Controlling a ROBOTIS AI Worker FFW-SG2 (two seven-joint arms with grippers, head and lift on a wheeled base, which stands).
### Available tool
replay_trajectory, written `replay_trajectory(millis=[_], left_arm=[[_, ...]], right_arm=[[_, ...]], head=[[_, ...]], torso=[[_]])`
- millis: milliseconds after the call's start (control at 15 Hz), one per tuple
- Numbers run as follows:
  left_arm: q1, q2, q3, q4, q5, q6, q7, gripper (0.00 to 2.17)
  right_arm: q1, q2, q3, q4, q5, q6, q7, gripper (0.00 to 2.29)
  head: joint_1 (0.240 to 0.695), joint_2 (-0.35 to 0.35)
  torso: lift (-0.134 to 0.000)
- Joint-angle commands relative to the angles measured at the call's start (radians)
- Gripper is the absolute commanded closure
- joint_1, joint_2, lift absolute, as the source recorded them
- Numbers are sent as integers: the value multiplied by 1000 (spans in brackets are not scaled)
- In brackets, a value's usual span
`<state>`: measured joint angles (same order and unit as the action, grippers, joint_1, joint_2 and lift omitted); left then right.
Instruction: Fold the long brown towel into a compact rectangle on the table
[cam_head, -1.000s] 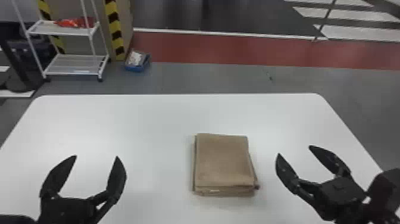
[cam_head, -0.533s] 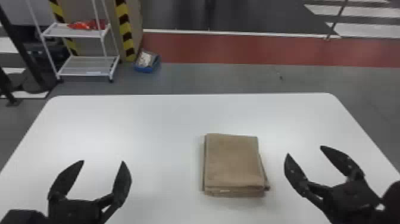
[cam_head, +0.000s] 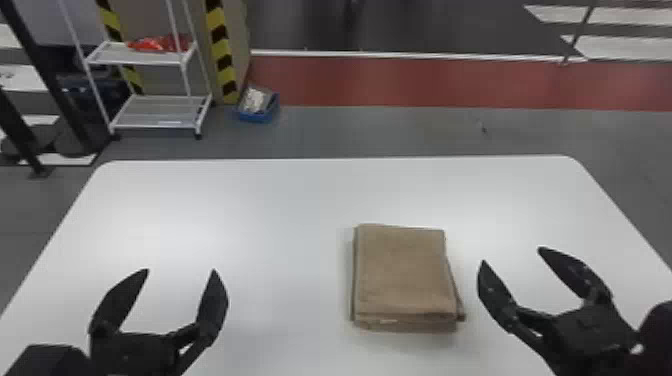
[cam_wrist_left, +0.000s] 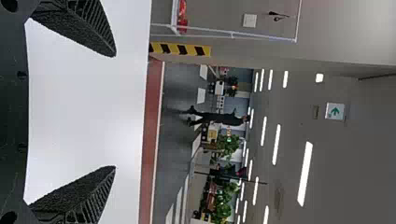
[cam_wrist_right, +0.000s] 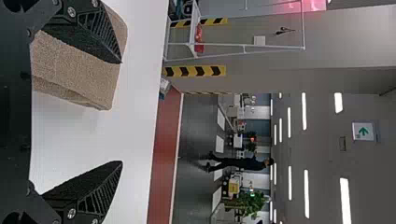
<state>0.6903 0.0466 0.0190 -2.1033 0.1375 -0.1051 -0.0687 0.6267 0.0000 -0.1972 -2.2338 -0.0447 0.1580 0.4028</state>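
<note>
White bench (cam_head: 280, 210), occupied right of centre by the brown towel (cam_head: 402, 270), already folded to a thick, near-rectangular stack and laid flat. Its longer axis is judged to be pointed away from the robot, with only a slight skew; foreshortening leaves this uncertain. Left gripper (cam_head: 181, 270) held well apart, out to the towel's left, with bare bench between; fingers spread wide, nothing gripped. Right gripper (cam_head: 511, 255) placed just beside the towel's right side, clearly the nearer of the two; fingers also wide, nothing gripped. From it, the towel is to be found leftward, so any further touch would best be made by a short leftward move of the right arm. In the right wrist view one finger is seen across the towel; in the head view a narrow gap is left. Smallest item noted: a lower-layer corner (cam_head: 461, 315), poked out at the near right, facing that same gripper. Folding is judged finished or nearly so; at most, that corner might be tucked. If pushed too hard, the stack could be skewed.
</note>
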Motion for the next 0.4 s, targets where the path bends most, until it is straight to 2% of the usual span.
replay_trajectory(millis=[0,333], left_arm=[[-3,-2,4,2,1,0,1,-2],[-6,-2,13,2,8,-15,0,-1]], right_arm=[[-19,1,1,14,2,19,-1,130],[-47,1,9,19,17,44,1,130]], head=[[695,-23],[695,-15]], torso=[[-124],[-124]])
